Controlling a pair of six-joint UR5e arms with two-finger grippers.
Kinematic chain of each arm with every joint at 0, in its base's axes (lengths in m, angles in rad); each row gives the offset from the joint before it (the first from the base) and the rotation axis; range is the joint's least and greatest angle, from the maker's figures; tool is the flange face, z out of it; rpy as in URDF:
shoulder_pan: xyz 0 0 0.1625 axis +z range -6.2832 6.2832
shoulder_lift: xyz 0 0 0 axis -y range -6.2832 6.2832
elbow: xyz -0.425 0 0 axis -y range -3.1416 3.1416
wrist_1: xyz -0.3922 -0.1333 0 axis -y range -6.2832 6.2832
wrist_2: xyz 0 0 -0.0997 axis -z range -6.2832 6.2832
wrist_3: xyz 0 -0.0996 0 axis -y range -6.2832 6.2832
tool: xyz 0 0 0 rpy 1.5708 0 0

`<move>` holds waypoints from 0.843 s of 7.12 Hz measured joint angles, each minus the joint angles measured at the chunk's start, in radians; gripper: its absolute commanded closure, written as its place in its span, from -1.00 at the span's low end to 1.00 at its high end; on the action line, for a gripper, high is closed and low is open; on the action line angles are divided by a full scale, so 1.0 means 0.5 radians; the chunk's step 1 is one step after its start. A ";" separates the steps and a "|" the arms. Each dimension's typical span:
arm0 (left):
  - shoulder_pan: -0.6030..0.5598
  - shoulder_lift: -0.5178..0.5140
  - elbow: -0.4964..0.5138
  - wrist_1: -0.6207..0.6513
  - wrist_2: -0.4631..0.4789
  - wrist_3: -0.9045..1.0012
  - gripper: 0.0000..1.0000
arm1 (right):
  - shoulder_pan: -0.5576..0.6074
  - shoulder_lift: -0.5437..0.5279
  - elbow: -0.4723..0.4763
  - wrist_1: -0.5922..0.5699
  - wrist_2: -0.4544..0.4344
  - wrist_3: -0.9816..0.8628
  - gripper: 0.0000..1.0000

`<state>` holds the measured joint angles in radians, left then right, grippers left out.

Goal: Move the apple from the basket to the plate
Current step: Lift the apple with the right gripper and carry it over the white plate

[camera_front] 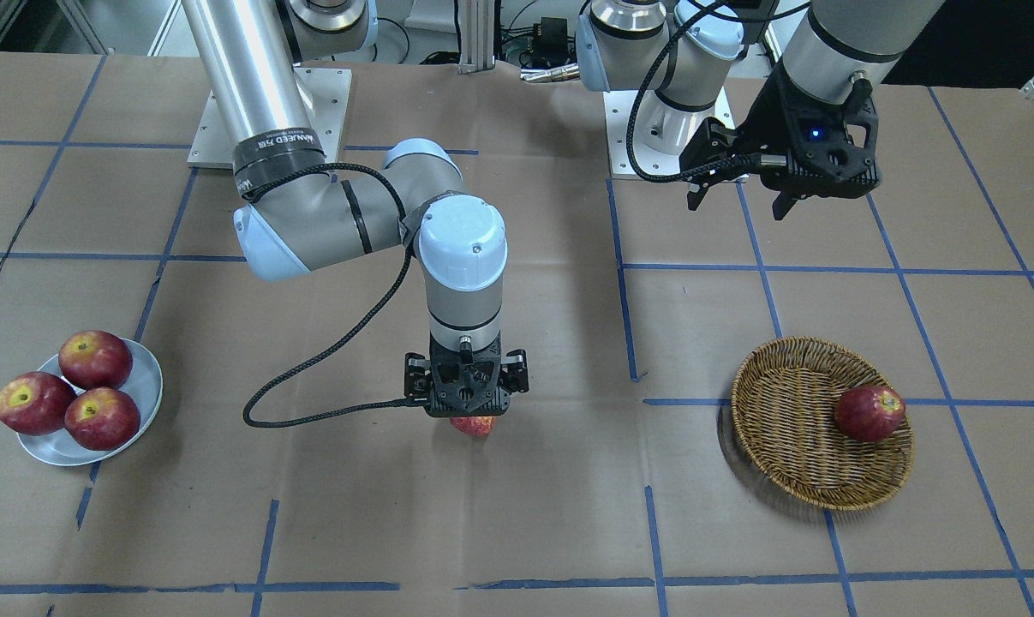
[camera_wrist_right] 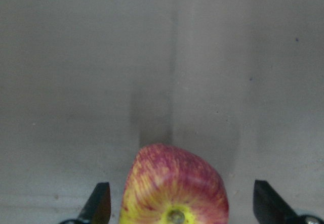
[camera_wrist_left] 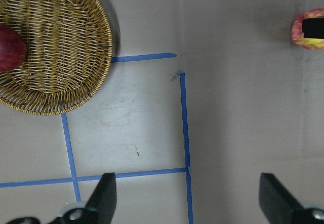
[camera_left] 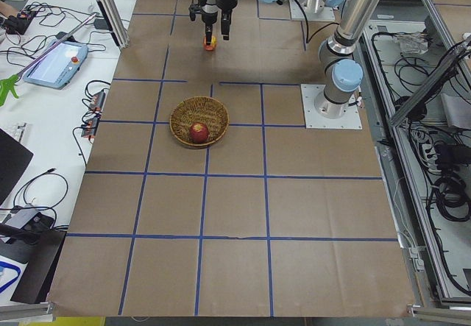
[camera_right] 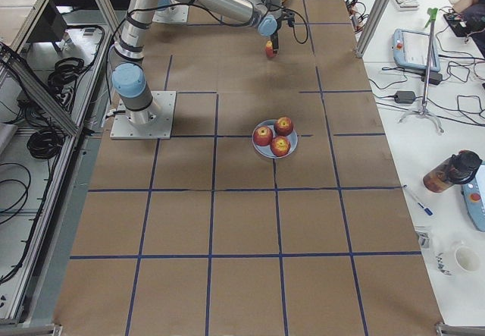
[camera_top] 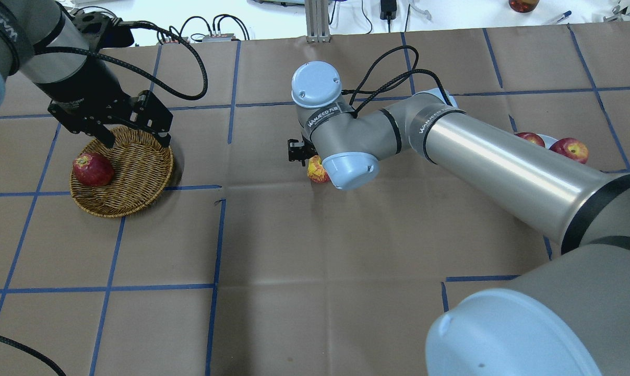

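Note:
The pale pinkish-red and yellow apple (camera_front: 475, 426) sits on the brown paper at the table's middle, outside the basket and the plate; it also shows in the overhead view (camera_top: 317, 171) and in the right wrist view (camera_wrist_right: 174, 188). My right gripper (camera_front: 467, 403) points straight down over it, open, with its fingers (camera_wrist_right: 98, 204) wide on either side and not touching. The wicker basket (camera_front: 791, 480) holds one darker red apple (camera_front: 869, 412). My left gripper (camera_top: 136, 142) hangs open and empty above the paper, past the basket toward the table's middle. The white-grey plate (camera_front: 144, 377) lies at the other end.
Three darker red apples (camera_front: 95, 358) fill most of the plate. The right arm's elbow and forearm (camera_top: 450, 151) stretch over the table between the plate and the middle. Blue tape lines (camera_front: 628, 317) grid the paper.

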<state>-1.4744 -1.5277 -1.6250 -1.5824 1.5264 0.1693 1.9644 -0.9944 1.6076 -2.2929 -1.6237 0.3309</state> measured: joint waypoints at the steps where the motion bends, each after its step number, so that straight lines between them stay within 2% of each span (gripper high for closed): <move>1: 0.000 -0.005 0.000 0.008 0.001 0.002 -0.98 | 0.001 0.016 0.010 -0.002 0.006 -0.010 -0.93; 3: 0.000 -0.018 -0.002 0.023 0.000 0.003 -0.98 | 0.001 0.024 0.034 -0.004 0.013 -0.017 -0.24; 6: 0.000 -0.039 -0.008 0.041 -0.003 0.000 -0.98 | 0.001 0.022 0.027 -0.004 0.017 -0.024 -0.03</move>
<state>-1.4742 -1.5472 -1.6287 -1.5618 1.5249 0.1693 1.9650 -0.9836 1.6213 -2.2948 -1.6154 0.3191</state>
